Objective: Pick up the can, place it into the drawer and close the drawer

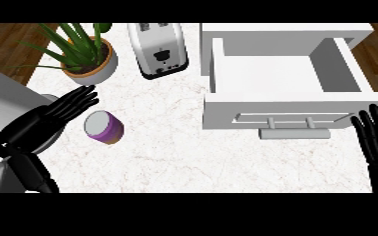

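Observation:
A purple can (103, 127) with a grey lid stands on the white marble counter, left of centre. My left hand (46, 120) hovers just left of it, fingers straight and spread toward the upper right, not touching the can. The white drawer (214, 65) stands pulled open at the right, nothing showing inside it, its grey handle (293, 124) on the front panel. My right hand (367, 137) shows at the right edge, fingers straight and pointing up, beside the drawer's front corner.
A potted green plant (88, 60) stands at the back left, close behind my left hand. A silver toaster (157, 49) sits between the plant and the drawer. Wooden floor (18, 45) shows past the counter's left edge.

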Available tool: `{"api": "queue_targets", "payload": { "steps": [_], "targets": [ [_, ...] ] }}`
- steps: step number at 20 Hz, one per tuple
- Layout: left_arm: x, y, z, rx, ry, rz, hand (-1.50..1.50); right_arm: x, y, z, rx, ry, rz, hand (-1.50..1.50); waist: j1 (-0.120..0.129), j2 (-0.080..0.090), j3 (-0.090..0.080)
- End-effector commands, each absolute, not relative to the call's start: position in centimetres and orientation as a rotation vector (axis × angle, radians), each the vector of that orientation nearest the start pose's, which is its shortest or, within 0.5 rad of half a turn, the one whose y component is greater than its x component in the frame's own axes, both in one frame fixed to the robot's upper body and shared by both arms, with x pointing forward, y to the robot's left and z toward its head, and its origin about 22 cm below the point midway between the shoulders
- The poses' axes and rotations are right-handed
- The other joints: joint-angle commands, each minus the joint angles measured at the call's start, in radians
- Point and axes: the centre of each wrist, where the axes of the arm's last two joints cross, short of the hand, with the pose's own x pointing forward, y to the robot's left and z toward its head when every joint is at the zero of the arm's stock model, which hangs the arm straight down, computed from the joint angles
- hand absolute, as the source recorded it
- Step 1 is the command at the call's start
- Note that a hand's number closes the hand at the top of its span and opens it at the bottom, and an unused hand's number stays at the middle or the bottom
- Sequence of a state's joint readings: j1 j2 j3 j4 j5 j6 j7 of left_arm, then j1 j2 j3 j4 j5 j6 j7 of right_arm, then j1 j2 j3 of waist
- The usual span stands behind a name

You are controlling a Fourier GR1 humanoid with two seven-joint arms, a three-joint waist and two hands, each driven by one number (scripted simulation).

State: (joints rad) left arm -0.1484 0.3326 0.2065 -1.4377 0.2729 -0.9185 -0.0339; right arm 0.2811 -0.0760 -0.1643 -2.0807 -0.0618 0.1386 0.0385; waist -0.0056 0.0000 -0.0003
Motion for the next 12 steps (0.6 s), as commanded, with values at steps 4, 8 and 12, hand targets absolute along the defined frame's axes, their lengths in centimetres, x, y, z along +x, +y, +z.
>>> {"api": "queue_targets", "payload": {
  "steps": [4, 8, 12],
  "targets": [
    [28.7, 34.9, 1.8, -0.499, -1.583, -0.615, -1.50, 18.4, -31.6, 6.4, -0.171, -1.783, -0.012, -1.50, 0.002, 0.001, 0.000],
    [28.5, 36.1, 0.7, -0.487, -1.570, -0.630, -1.50, 16.1, -29.4, 5.9, -0.168, -1.775, 0.030, -1.50, 0.001, 0.000, 0.000],
    [29.6, 36.4, -0.2, -0.460, -1.576, -0.604, -1.50, 16.9, -29.6, 6.9, -0.174, -1.779, 0.031, -1.50, -0.001, 0.001, 0.000]
  ]
}}
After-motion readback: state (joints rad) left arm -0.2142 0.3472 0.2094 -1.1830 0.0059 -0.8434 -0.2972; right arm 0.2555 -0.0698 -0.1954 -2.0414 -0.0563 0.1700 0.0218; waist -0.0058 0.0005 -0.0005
